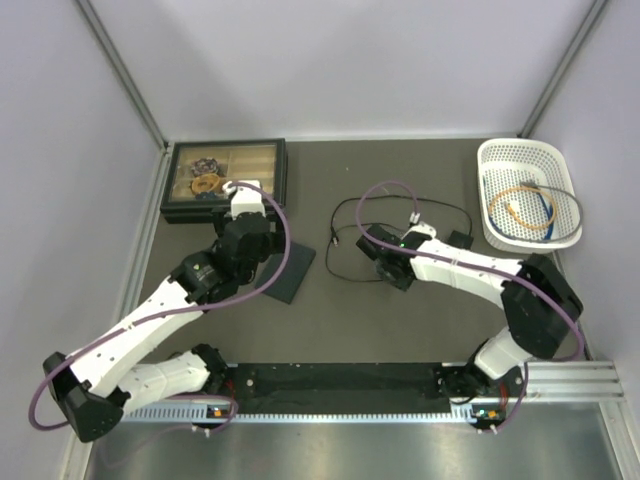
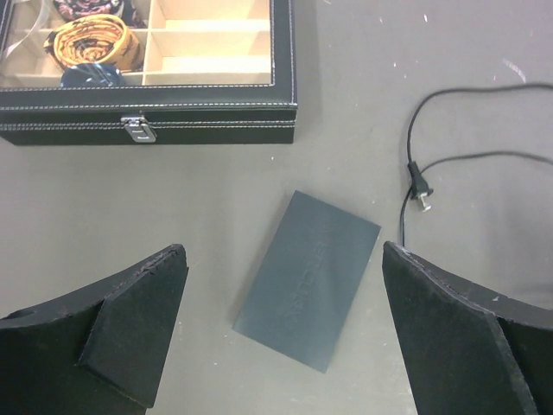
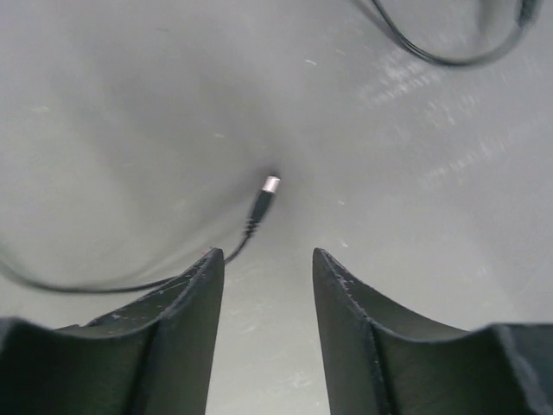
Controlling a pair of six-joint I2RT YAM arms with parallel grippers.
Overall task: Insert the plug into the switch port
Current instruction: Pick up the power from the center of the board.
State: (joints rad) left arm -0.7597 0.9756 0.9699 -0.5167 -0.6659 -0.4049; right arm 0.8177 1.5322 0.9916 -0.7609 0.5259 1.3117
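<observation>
Bare table (image 2: 199,199) surrounds the grey box (image 2: 308,278) on all sides, open to approach. The black case (image 2: 207,112) stands well behind it. The plug (image 2: 421,184) and its looping cable (image 2: 409,143) lie to the right.

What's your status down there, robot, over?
Left gripper wide open over the switch box. Right gripper half open by the plug, nothing held. Plug lying loose, not inserted. Nothing blocking.

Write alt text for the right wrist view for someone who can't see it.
A barrel plug with a silver tip lies on the grey table ahead of the right tool, whose dark fingers stand apart with nothing between them. Its black lead runs to the left edge; more cable loops across the top right.
</observation>
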